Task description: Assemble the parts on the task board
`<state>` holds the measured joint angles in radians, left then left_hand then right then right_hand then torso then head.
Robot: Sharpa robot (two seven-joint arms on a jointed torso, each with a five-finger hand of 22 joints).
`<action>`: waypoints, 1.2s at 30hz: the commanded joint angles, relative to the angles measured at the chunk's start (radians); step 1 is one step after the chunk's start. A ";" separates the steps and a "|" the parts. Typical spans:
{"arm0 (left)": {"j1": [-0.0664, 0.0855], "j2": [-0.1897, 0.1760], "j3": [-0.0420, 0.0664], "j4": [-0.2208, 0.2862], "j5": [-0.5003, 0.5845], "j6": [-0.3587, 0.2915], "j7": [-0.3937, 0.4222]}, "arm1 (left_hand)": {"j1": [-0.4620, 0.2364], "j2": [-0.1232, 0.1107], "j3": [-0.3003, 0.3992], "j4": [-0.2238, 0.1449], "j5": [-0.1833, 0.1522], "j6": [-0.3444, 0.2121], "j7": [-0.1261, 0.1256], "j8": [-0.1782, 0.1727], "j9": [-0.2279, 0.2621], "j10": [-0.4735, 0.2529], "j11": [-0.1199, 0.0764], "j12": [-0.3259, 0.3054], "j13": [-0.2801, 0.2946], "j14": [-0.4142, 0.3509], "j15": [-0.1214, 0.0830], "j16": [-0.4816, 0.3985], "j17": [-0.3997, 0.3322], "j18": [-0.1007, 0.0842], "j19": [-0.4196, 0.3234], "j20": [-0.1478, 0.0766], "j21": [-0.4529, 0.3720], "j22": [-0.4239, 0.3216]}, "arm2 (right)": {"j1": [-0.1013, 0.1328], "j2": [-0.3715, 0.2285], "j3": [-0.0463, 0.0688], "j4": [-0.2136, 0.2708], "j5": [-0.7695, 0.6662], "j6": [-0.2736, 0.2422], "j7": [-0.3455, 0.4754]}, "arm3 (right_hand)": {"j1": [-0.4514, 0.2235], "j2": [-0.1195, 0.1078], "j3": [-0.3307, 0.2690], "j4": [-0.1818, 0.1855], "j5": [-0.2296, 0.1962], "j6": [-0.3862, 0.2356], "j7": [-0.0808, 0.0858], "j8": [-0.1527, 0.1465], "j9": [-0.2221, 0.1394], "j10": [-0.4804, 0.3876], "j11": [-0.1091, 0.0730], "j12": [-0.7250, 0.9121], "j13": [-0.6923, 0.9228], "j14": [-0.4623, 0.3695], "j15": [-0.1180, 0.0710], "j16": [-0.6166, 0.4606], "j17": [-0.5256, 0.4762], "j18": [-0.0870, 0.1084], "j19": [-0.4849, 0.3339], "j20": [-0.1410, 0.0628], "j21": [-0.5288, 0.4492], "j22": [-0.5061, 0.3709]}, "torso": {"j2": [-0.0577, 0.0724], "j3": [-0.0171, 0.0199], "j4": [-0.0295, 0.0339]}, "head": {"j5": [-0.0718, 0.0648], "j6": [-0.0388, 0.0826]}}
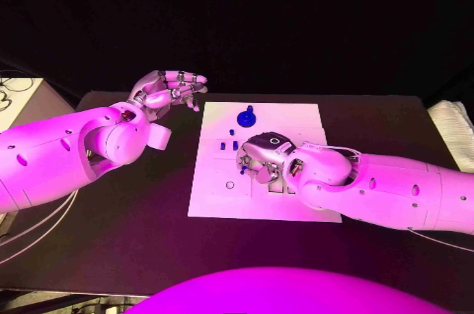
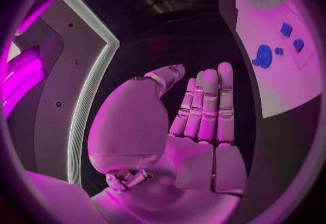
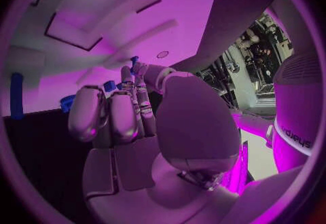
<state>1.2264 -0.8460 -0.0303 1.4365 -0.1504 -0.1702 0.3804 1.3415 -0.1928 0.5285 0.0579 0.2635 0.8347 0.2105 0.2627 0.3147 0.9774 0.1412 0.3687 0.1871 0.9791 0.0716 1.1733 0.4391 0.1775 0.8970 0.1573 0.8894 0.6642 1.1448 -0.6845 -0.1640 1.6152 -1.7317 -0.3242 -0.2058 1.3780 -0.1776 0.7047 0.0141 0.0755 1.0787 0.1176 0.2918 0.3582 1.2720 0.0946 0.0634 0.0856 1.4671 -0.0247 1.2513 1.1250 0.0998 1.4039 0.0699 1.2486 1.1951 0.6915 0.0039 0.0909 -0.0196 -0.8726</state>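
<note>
The white task board (image 1: 222, 203) lies mid-table. My right hand (image 1: 263, 155) is held above its middle, fingers bent. In the right wrist view its fingertips (image 3: 139, 80) pinch a small blue part (image 3: 133, 61); that part (image 1: 243, 168) peeks out beside the hand in the head view. A larger round blue part (image 1: 246, 114) sits near the board's far edge, with smaller blue parts (image 1: 228, 146) left of the hand. My left hand (image 1: 170, 89) is raised off the board's far left corner, fingers partly bent and close together, holding nothing.
A pale stack (image 1: 454, 132) lies at the table's right edge and a light box (image 1: 20, 98) stands off its left side. Bare black table (image 1: 129, 238) spreads in front of the board. The left wrist view shows the board (image 2: 271, 82) and its blue parts (image 2: 263, 56).
</note>
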 commanded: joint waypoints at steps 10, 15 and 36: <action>0.000 0.000 0.001 0.003 0.005 0.011 0.000 | 0.000 0.000 -0.006 0.004 0.003 -0.004 0.003 0.006 -0.001 -0.008 0.002 0.009 0.002 -0.007 -0.001 -0.006 -0.001 0.006 0.004 0.007 -0.005 -0.002 | -0.005 0.021 -0.005 -0.002 -0.074 0.091 -0.035 | -0.008 0.007 0.003 -0.004 0.006 -0.004 0.009 0.005 0.005 0.040 -0.040 0.002 0.005 0.027 -0.002 0.001 -0.004 -0.015 -0.006 0.004 -0.006 -0.004 | 0.001 -0.0007 0.0017 | -0.006 0.000; 0.000 -0.001 0.001 0.003 0.005 0.012 -0.002 | 0.000 0.000 -0.006 0.004 0.003 -0.004 0.003 0.006 -0.001 -0.008 0.002 0.009 0.002 -0.007 -0.001 -0.006 -0.001 0.006 0.004 0.007 -0.005 -0.002 | -0.006 0.023 -0.007 0.002 -0.085 0.086 -0.032 | -0.017 0.002 0.000 -0.008 0.011 -0.013 0.012 0.003 0.009 0.028 -0.037 -0.001 0.003 0.027 0.000 0.003 -0.005 -0.014 -0.010 0.006 -0.012 -0.008 | 0.000 0.0001 -0.0001 | -0.003 0.000; 0.000 -0.002 0.001 -0.001 0.005 0.012 -0.015 | 0.000 0.000 -0.007 0.005 0.003 -0.006 0.003 0.007 -0.002 -0.011 0.002 0.011 0.002 -0.007 -0.001 -0.006 -0.002 0.006 0.004 0.007 -0.007 -0.003 | -0.007 -0.012 -0.010 0.029 -0.088 -0.066 -0.020 | 0.100 -0.039 -0.385 0.115 0.066 -0.203 0.060 -0.146 -0.032 -0.411 0.043 0.078 -0.014 -0.145 0.072 -0.114 -0.270 0.071 -0.245 0.075 -0.455 -0.406 | 0.000 0.0011 0.0010 | -0.011 0.000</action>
<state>1.2264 -0.8486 -0.0303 1.4354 -0.1499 -0.1699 0.3669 1.3415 -0.1928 0.5256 0.0608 0.2634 0.8347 0.2104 0.2627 0.3148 0.9739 0.1448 0.3747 0.1879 0.9791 0.0716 1.1733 0.4383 0.1774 0.9008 0.1611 0.8896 0.6631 1.1386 -0.6925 -0.1733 1.6378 -1.8036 -0.3400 -0.2327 1.4704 -0.2164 0.3233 0.1181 0.1374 0.8792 0.1780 0.1498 0.3269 0.8644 0.1377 0.1365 0.0705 1.3289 0.0482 1.1324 0.8568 0.1628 1.1587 0.1432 0.7975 0.7912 0.6911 0.0052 0.0911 -0.0282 -0.8727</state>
